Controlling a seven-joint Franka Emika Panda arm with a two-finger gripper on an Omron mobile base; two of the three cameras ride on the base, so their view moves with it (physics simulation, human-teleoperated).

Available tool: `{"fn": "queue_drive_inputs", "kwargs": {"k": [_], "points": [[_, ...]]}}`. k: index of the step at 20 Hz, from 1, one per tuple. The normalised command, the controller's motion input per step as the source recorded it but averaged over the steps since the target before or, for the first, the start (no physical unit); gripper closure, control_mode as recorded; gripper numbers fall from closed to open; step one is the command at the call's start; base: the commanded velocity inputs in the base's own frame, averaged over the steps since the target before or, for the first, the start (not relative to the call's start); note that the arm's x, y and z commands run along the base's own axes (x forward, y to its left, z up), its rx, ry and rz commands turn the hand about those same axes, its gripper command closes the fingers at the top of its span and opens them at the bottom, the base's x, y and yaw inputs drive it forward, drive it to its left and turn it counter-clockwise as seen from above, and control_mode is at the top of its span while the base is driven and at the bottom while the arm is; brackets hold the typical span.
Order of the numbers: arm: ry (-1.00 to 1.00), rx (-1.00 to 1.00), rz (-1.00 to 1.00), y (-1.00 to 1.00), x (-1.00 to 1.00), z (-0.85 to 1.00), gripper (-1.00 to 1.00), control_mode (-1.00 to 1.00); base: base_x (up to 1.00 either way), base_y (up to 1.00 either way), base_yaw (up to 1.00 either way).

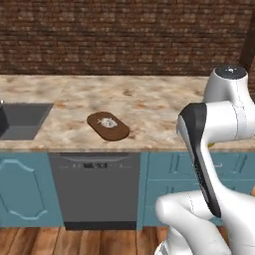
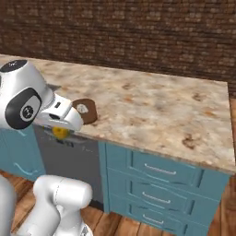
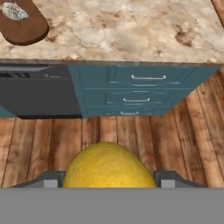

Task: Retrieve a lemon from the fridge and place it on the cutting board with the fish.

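Lemon (image 3: pixel 109 166) gripped in claw (image 3: pixel 109 180) | held out before counter edge | cutting board (image 3: pixel 27 27) with fish (image 3: pixel 14 11) lay ahead, leftward

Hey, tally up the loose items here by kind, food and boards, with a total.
Lemon: 1, gripped in the end effector
Fish: 1, lying on the board
Cutting board: 1, resting on the counter
Total: 3

speckled stone counter (image 1: pixel 149 102) — dark wooden cutting board (image 1: pixel 108 126) — dimpled matt lemon (image 3: pixel 109 166).
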Motion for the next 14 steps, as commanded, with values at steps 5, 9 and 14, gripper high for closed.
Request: {"fn": "queue_drive_inputs", "kwargs": {"k": [5,9,14], "points": [[0.00,0.00,0.00,0.00,0.00,0.00,1.00,1.00,0.48,0.57,-0.63],[0.00,0.00,0.00,0.00,0.00,0.00,1.00,1.00,0.42,0.87,-0.38],[0.00,0.00,0.00,0.00,0.00,0.00,1.00,1.00,0.26,0.76,-0.20]]}}
